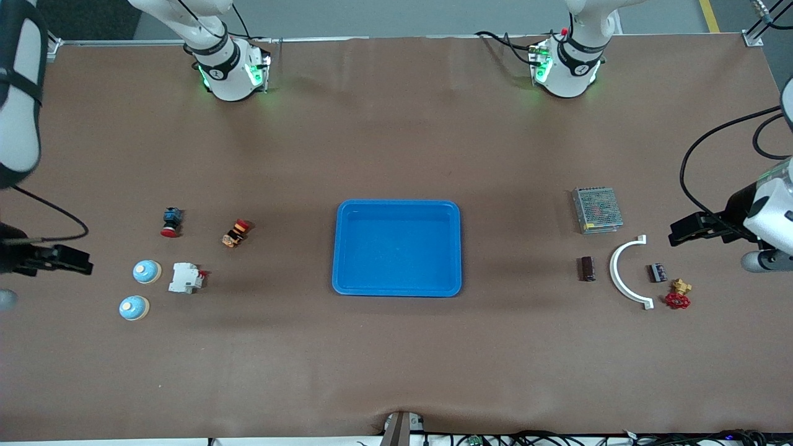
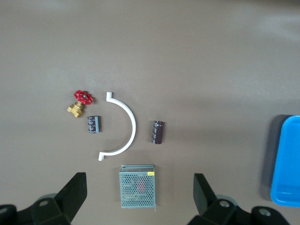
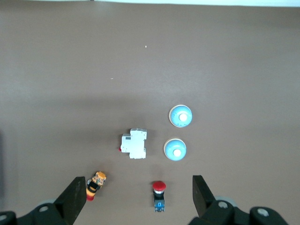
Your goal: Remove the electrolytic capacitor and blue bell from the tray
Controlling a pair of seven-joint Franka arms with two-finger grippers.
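Table (image 1: 396,371) covering: matt brown, looks like cloth or paper w/ faint creases. Tray (image 1: 398,286): smooth glossy blue plastic. Power supply (image 1: 596,210): perforated metal mesh. Valve (image 1: 679,295): brass-look body, red handwheel. Arc piece (image 1: 624,272): white plastic, prob. matt. Bells (image 1: 147,271): glossy light blue.

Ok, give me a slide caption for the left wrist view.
Open left gripper hovering above the metal power supply, with capacitor, white curved bracket and red-handled valve nearby.
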